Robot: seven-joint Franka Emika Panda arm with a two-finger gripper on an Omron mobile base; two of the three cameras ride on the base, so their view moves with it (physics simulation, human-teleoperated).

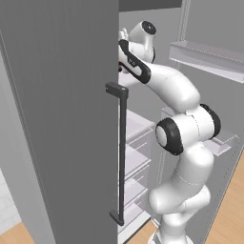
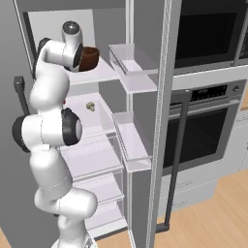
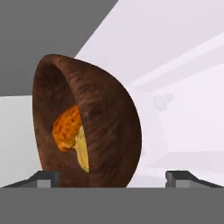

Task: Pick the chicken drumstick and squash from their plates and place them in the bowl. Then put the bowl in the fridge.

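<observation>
The dark reddish-brown bowl stands on the top white shelf of the open fridge. Seen close in the hand view, the bowl holds the orange mottled chicken drumstick and the paler yellow squash. My gripper is open right at the bowl. Its left fingertip sits by the bowl's edge and the right one stands well apart from the bowl. The arm reaches into the fridge past the grey door. The plates are out of view.
A small beige item lies on the second fridge shelf. Clear door bins hang on the open right door. The left door's dark bar handle is near my arm. A black wall oven stands to the right.
</observation>
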